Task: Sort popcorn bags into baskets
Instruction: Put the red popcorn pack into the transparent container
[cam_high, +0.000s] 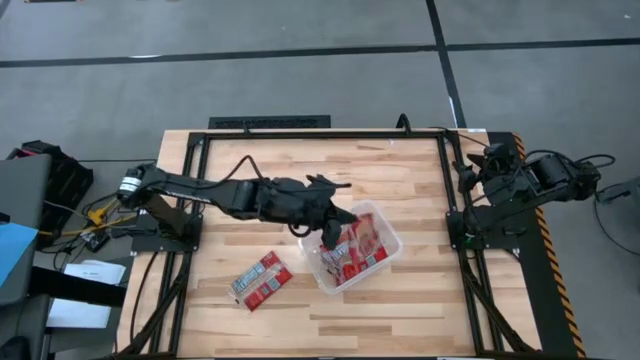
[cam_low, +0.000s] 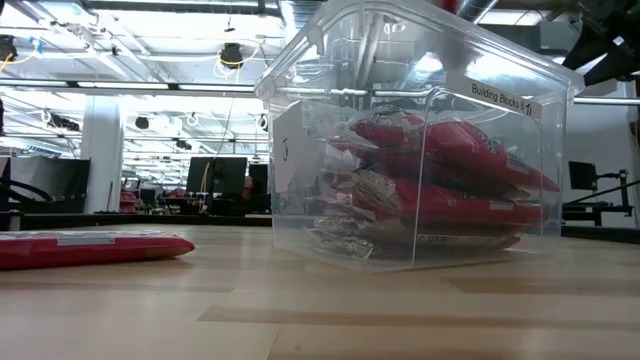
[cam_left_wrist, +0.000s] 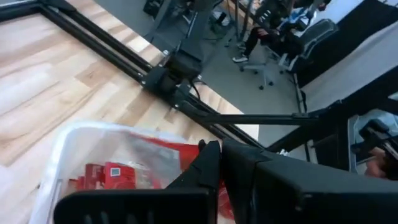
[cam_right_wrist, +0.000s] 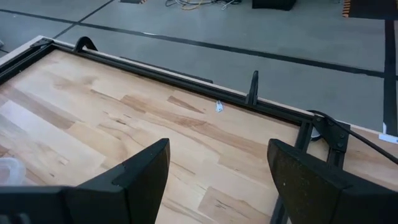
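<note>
A clear plastic tub (cam_high: 392, 245) stands right of the table's middle and holds several red popcorn bags (cam_high: 360, 248); in the low view the tub (cam_low: 420, 140) shows them stacked (cam_low: 440, 195). One more red bag lies flat on the wood to the tub's left, showing in the low view (cam_low: 90, 247). My left gripper (cam_high: 331, 236) hovers over the tub's left end, fingers shut on a red bag (cam_left_wrist: 219, 155). My right gripper (cam_right_wrist: 217, 174) is open, parked with its arm (cam_high: 520, 180) at the table's right edge.
A black frame (cam_high: 320, 132) runs along the table's far edge and down both sides. Bare wood lies along the near edge (cam_high: 400, 320) and between the tub and the right arm. Cables and boxes (cam_high: 40, 200) sit off the table's left side.
</note>
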